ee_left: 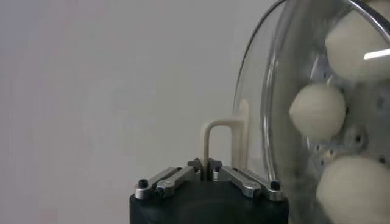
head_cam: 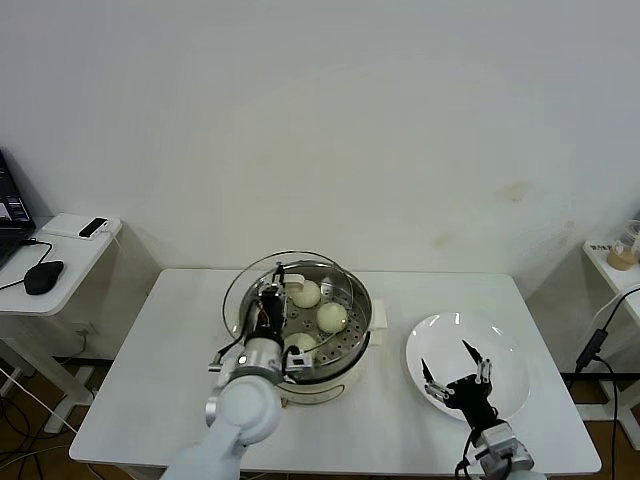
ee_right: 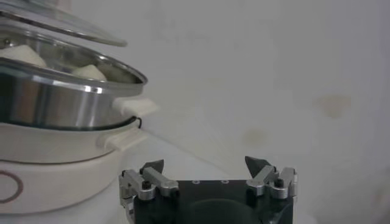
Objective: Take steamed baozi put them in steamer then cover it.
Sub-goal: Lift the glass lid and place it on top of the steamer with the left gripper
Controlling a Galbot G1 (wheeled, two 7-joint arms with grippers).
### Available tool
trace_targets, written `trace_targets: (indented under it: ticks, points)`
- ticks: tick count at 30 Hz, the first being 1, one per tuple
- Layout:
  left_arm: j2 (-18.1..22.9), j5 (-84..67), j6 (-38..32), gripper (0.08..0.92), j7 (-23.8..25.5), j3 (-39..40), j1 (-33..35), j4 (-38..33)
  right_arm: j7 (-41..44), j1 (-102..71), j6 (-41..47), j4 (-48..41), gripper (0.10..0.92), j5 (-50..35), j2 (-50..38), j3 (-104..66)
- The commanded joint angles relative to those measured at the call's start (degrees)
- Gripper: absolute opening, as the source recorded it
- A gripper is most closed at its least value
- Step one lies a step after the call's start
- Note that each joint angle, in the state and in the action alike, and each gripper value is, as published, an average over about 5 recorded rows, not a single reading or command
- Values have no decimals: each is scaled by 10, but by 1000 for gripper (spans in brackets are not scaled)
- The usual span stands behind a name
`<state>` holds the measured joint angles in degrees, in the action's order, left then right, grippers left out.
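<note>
The steamer [head_cam: 345, 365] stands mid-table with three baozi in view on its tray: [head_cam: 305, 293], [head_cam: 332, 317], [head_cam: 300, 345]. My left gripper [head_cam: 271, 292] is shut on the cover's cream handle [ee_left: 210, 137] and holds the glass cover [head_cam: 243, 290] tilted above the steamer's left side. Baozi [ee_left: 317, 111] show through the glass [ee_left: 280, 73] in the left wrist view. My right gripper [head_cam: 457, 376] is open and empty over the white plate [head_cam: 505, 345]. The right wrist view shows it [ee_right: 207, 165] beside the steamer [ee_right: 61, 103], with the cover [ee_right: 67, 24] above the pot.
The plate holds nothing. A side table [head_cam: 70, 250] with a mouse [head_cam: 43, 276] and laptop stands far left. A small shelf [head_cam: 615, 265] is at far right. The white table [head_cam: 150, 380] ends just in front of the arms.
</note>
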<state>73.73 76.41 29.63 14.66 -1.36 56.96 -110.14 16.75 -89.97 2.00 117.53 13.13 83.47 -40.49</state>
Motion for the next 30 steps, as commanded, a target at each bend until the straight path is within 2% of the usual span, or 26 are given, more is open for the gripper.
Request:
trace_targets:
  ticks: [1, 16, 30]
  points:
    - [51, 43, -3, 132, 2, 15, -1, 28, 1, -2, -1, 0, 823, 7, 3, 5]
    - [83, 87, -20, 132, -13, 4, 2, 74, 3, 1, -4, -7, 823, 3, -5, 4]
    - [86, 106, -24, 132, -4, 8, 26, 49, 4, 0, -4, -5, 823, 7, -4, 7]
